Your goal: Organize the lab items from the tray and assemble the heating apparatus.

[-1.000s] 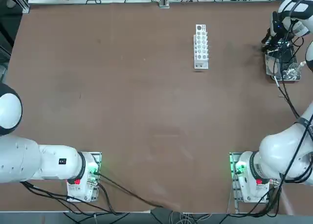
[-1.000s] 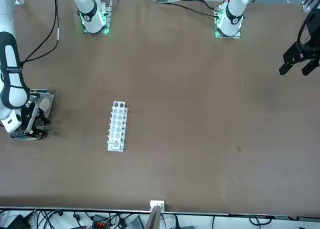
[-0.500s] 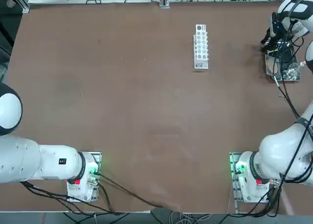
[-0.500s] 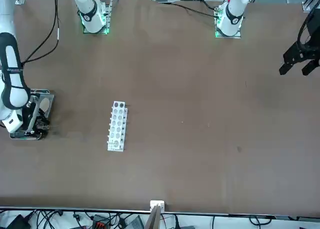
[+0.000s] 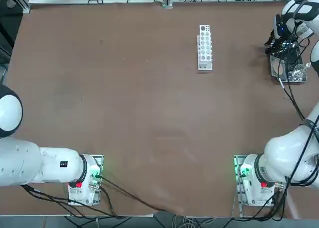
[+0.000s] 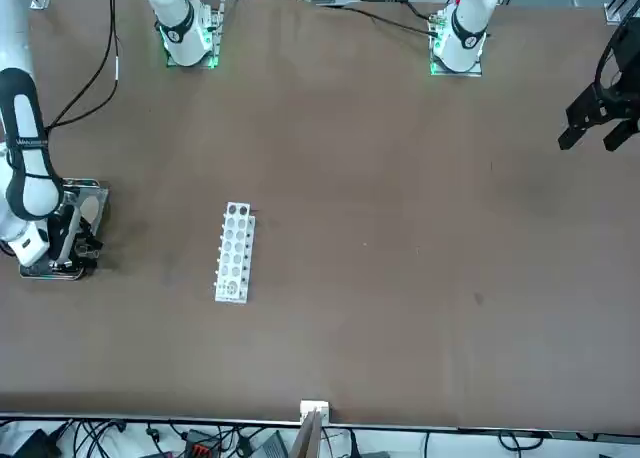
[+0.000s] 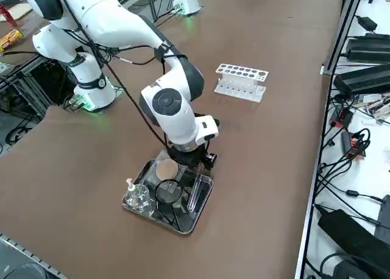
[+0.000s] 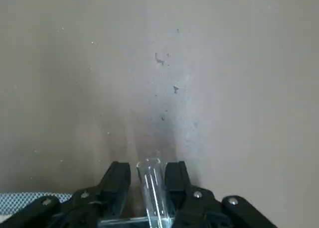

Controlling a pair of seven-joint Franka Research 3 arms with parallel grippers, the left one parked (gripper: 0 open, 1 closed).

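One tube (image 8: 151,188) between jaws

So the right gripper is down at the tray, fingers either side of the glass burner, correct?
Not the burner. The right wrist view shows a clear tube standing between the fingers of the right gripper. The right side view shows the glass burner sitting apart at the tray's other end. The gripper is indeed down at the tray.
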